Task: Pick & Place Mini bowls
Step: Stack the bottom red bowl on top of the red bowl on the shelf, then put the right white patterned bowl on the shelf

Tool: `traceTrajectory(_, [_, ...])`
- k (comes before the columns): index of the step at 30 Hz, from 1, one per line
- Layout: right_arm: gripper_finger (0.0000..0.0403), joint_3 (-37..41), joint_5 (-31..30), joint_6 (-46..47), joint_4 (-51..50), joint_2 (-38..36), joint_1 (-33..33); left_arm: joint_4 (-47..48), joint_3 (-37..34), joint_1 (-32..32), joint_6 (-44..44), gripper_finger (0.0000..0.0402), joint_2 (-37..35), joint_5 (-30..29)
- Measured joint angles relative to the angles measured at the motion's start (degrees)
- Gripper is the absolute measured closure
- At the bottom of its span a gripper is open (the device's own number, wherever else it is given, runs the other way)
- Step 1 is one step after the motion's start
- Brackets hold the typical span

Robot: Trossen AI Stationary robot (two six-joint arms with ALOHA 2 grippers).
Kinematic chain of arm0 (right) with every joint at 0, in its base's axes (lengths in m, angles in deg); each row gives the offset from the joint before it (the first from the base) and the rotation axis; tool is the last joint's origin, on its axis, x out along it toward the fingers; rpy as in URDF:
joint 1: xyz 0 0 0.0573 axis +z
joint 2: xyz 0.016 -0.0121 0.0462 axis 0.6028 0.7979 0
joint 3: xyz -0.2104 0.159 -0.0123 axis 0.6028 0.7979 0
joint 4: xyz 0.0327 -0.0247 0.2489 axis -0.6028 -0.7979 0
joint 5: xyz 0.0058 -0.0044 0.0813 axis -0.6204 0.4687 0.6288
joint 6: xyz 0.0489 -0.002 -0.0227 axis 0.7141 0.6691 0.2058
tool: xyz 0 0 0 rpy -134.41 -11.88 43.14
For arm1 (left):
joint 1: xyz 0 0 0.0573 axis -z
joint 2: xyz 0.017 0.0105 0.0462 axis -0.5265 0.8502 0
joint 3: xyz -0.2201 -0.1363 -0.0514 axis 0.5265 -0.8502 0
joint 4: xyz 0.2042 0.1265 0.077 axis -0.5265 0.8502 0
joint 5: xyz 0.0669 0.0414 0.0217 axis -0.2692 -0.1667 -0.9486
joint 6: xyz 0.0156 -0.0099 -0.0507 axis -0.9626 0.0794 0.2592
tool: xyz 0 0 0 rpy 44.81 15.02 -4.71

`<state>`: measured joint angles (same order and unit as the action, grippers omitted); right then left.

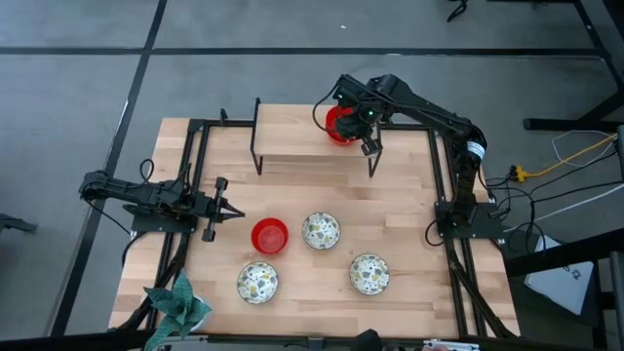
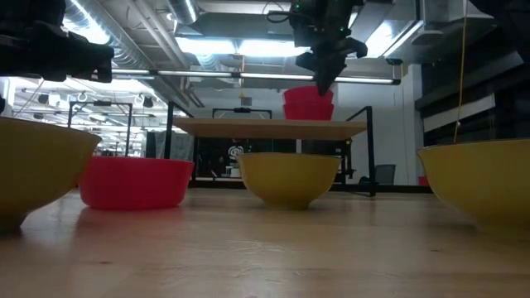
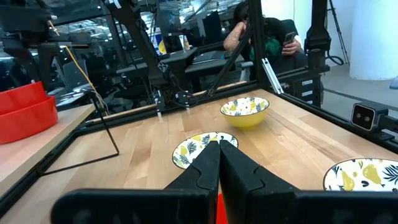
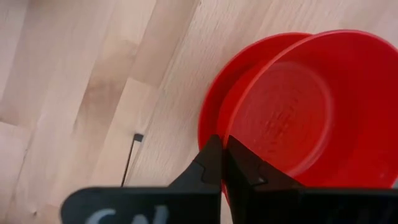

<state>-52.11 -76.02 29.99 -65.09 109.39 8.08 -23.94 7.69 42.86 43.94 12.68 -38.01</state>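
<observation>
Two red mini bowls are nested on a raised wooden shelf (image 1: pixel 292 146) at the table's far side: an upper one (image 4: pixel 292 106) inside a lower one (image 4: pixel 208 121). My right gripper (image 4: pixel 222 146) is above them, shut on the upper bowl's rim. One more red bowl (image 1: pixel 270 235) and three white patterned bowls (image 1: pixel 321 231) (image 1: pixel 257 282) (image 1: pixel 370 274) stand on the table's near half. My left gripper (image 1: pixel 234 211) waits shut and level at the table's left, pointing toward the loose red bowl. My right gripper has the upper red bowl's thin rim (image 4: pixel 227 121) at the seam between its two shut fingers, one finger outside the bowl and one inside. The fingers come from above, slanting steeply down. The bowl sits inside the lower red bowl on the shelf (image 2: pixel 265 127), shifted a little to one side.
The shelf stands on thin black wire legs (image 1: pixel 257 146). A teal leafy object (image 1: pixel 180 302) lies at the near left corner. Black frame rails (image 1: pixel 195 175) run along the table's left and right sides. Bare wood lies between the shelf and the loose bowls.
</observation>
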Motion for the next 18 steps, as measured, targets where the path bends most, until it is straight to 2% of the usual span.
traceTrajectory(5, [0.0393,0.0,0.1,1.2,0.2,0.0,0.0,0.0,0.0,0.0,0.0,0.0398,0.0,0.0])
traceTrajectory(13, [0.0343,0.0,0.1,1.7,0.4,0.0,0.0,0.0,0.0,0.0,0.0,0.0398,0.0,0.0])
traceTrajectory(18, [0.0331,0.0,1.2,1.7,0.4,0.0,0.0,0.0,0.0,0.0,0.0,0.0398,0.0,0.0])
